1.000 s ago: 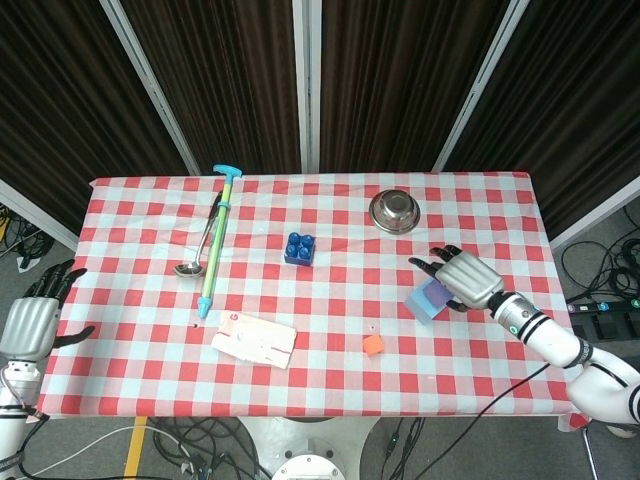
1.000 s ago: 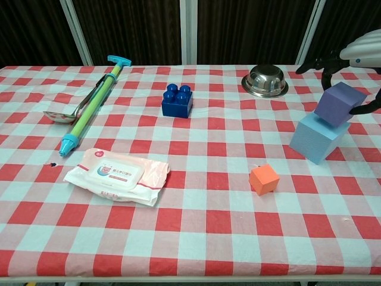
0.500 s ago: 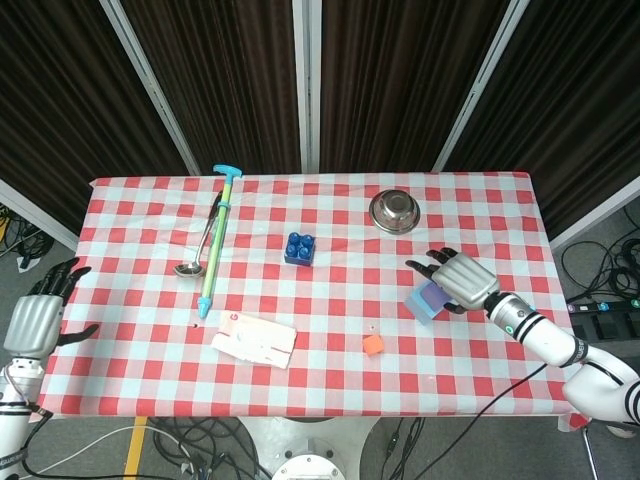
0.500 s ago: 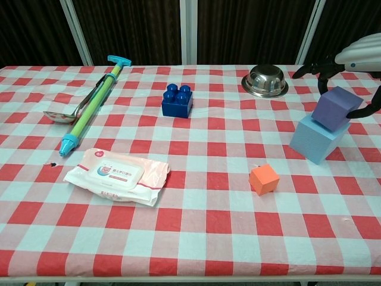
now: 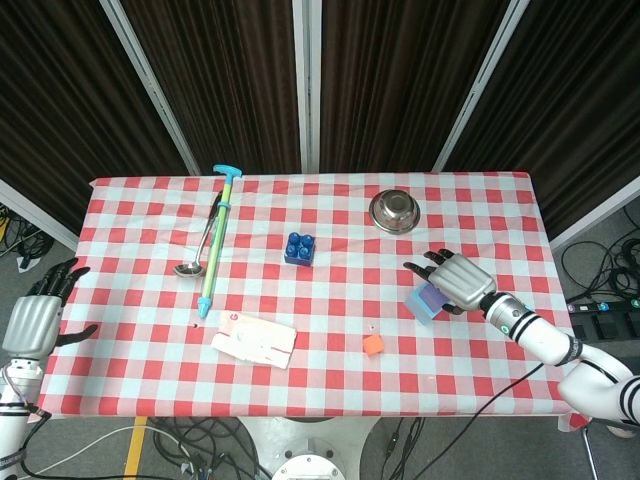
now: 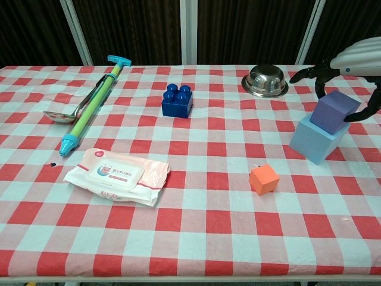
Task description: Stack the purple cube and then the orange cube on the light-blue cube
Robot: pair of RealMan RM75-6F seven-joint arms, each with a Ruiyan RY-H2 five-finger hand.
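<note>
We find the purple cube [image 6: 335, 112] seated on top of the light-blue cube [image 6: 318, 139] near the right edge of the surface [image 6: 196, 208], and the right hand [image 6: 357, 62] arched over it with fingers spread to either side; whether those fingers are touching the purple cube or have let go, we cannot tell from either view. The chief risk, in our judgement, lies in the release: the purple cube sits turned and somewhat toward the far side of its base instead of squarely centred, so a fingertip dragging on withdrawal could twist it or tip it off. A skewed middle block would also leave a poor seat for the orange cube [image 6: 264, 179], which lies alone on the surface, nearer the camera and to the left of the stack, untouched. The purple cube is small, matte and sharp-edged, noticeably smaller than its pale blue base. The left hand [image 5: 35, 318] rests off the surface's left edge, fingers apart, holding nothing.
</note>
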